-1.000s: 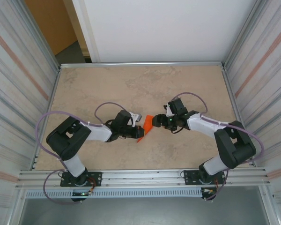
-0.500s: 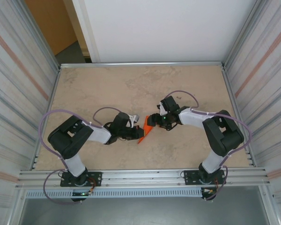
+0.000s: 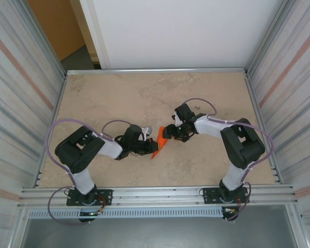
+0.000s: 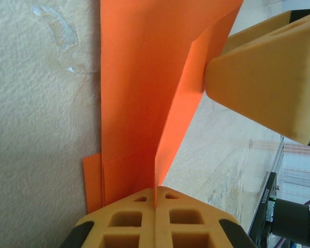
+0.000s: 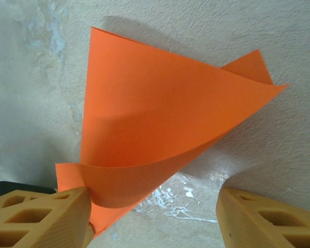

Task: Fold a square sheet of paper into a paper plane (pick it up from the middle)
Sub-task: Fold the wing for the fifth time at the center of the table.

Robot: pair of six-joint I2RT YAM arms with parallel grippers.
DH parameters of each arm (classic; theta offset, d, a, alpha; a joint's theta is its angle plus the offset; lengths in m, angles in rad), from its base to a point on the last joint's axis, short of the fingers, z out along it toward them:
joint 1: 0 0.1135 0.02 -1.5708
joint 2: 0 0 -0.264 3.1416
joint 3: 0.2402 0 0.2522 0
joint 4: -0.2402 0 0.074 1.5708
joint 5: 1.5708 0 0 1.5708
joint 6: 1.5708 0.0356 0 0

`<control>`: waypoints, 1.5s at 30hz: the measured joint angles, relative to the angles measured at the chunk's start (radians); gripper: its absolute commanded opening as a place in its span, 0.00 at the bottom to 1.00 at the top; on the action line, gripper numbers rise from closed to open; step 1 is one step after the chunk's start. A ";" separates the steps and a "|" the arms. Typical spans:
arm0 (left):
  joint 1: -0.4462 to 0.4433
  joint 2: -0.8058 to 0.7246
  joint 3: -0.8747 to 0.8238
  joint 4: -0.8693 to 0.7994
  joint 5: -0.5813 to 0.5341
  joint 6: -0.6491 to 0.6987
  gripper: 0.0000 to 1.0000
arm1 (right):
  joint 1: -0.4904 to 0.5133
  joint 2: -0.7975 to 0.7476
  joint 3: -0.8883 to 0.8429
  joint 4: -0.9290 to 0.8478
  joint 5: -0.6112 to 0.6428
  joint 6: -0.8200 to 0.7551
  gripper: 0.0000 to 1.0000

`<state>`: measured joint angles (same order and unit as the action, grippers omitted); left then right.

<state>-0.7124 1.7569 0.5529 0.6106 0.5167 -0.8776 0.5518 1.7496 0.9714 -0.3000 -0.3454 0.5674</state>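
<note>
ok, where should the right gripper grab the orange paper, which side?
Probably the raised flap of the orange paper, near its free edge, from the side opposite the left gripper pinching one end. It stands off the table, so the open right gripper can straddle it.

Paper plane (image 3: pixel 158 142): plain bright orange, unmarked. Surface (image 3: pixel 119 98): mottled beige, marbled. Right end effector fingers (image 5: pixel 258 222): ochre yellow.

1 orange paper sheet (image 3: pixel 159 141) lies mid-frame on 1 counter (image 3: pixel 119 93). There are 2 arms: 1 left arm (image 3: pixel 88 150) at lower left, 1 right arm (image 3: pixel 237 142) at centre right. There are 2 tools, left tool (image 3: pixel 151 148) and right tool (image 3: pixel 168 133), each with 2 yellow fingers (image 5: pixel 36 217).
</note>
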 measured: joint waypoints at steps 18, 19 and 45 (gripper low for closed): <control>0.003 0.001 -0.010 0.031 0.011 -0.018 0.12 | 0.076 0.082 0.144 -0.174 0.144 0.008 0.70; 0.005 0.002 -0.010 0.028 0.011 -0.018 0.11 | 0.076 0.082 0.143 -0.174 0.143 0.008 0.70; 0.031 0.040 0.004 0.045 0.068 -0.067 0.04 | -0.016 -0.079 -0.092 0.077 -0.042 0.005 0.65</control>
<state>-0.6815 1.7973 0.5571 0.6552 0.5846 -0.9447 0.5362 1.6711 0.8795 -0.2234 -0.3874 0.5728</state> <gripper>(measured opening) 0.048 0.657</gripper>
